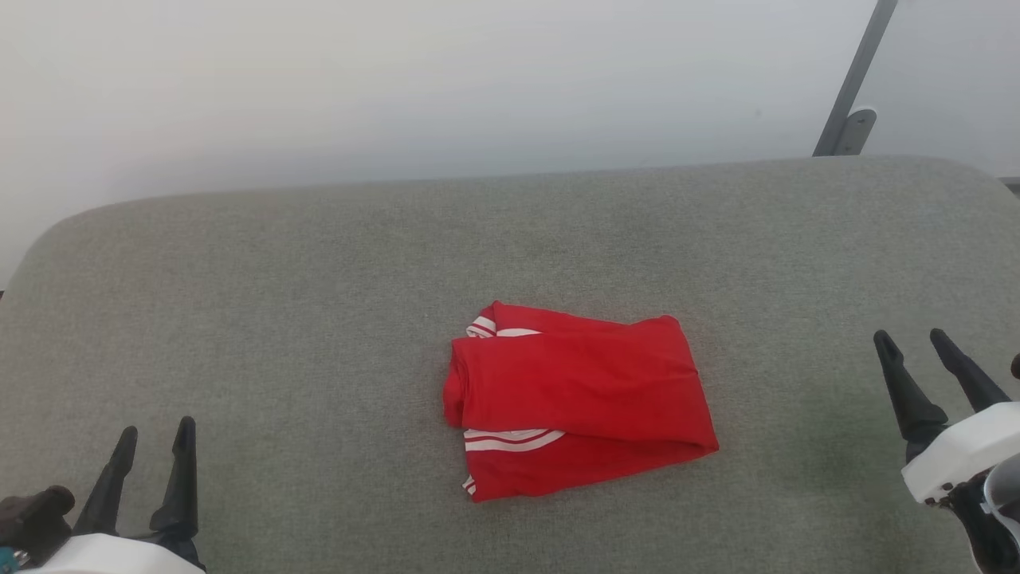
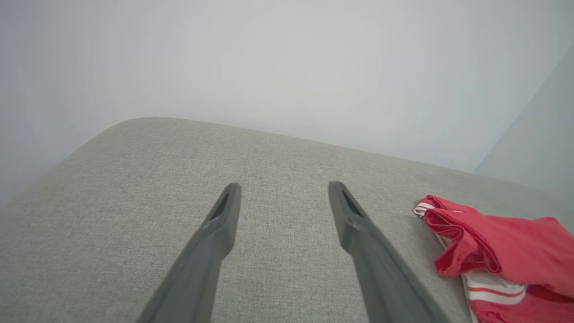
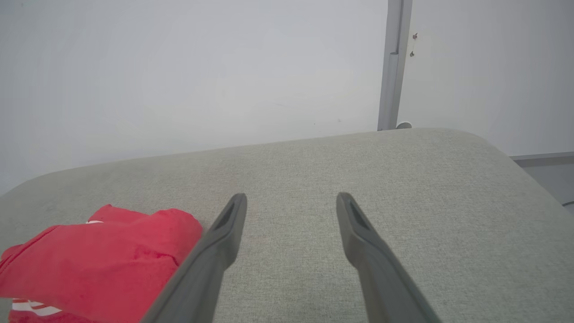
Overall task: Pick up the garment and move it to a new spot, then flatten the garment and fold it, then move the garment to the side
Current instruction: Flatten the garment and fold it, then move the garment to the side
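Note:
The garment lies folded into a compact red rectangle in the middle of the grey fabric surface, with red-and-white striped trim showing at its left edge. My left gripper stands open at the lower left, well apart from it, nothing between its fingers. My right gripper is open at the right edge, also apart from the garment. In the left wrist view the garment lies to the right of the open fingers. In the right wrist view the garment sits left of the open fingers.
The grey fabric surface has rounded far corners and ends at a pale wall. A grey metal post stands behind the far right corner; the post also shows in the right wrist view. Bare fabric surrounds the garment on all sides.

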You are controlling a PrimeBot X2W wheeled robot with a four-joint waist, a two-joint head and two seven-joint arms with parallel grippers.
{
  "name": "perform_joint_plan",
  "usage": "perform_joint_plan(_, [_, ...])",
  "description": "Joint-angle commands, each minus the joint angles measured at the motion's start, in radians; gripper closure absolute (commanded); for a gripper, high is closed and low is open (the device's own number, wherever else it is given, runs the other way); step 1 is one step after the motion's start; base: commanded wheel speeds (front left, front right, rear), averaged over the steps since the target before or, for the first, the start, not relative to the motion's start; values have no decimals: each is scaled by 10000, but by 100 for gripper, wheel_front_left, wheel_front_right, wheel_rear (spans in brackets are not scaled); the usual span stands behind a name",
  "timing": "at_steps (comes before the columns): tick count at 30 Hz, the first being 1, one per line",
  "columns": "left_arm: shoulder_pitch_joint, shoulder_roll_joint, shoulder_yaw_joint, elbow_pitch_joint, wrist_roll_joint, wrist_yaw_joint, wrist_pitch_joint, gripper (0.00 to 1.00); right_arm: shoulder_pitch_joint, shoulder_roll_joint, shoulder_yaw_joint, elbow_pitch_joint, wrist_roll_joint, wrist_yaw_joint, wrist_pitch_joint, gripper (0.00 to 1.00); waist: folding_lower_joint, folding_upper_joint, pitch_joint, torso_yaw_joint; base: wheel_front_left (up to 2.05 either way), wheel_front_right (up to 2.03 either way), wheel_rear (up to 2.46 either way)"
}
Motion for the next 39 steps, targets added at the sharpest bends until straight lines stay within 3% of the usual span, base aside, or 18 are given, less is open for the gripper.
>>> perform_joint_plan(1, [103,-45,45,-49,92,-17,-46,0,108,55,4,3,99,-2,27,0,0,0,13,19,0,0,0])
perform_joint_plan(10, [41,-135,-28,-164,111,33,-43,0,-101,113,345,-257,450,-2,602,0,0,0,166,327,0,0,0])
perform_joint_plan(18, [-190,-254,-249,-202,152,54,13,0,-653,51,941,-261,1077,-2,2100,0,0,0,451,839,0,0,0])
perform_joint_plan(27, [-575,-467,-635,-18,215,44,19,0,-1522,-185,1575,-166,1486,-2,4864,0,0,0,1001,1589,0,0,0])
perform_joint_plan(36, [-1067,-721,-984,280,218,10,-20,0,-2159,-475,1739,-84,1275,-1,8365,0,0,0,1606,2096,0,0,0])
perform_joint_plan(39, [-1247,-775,-1101,415,241,-2,-33,0,-2313,-300,1697,95,1270,-2,9521,0,0,0,1743,2204,0,0,0])
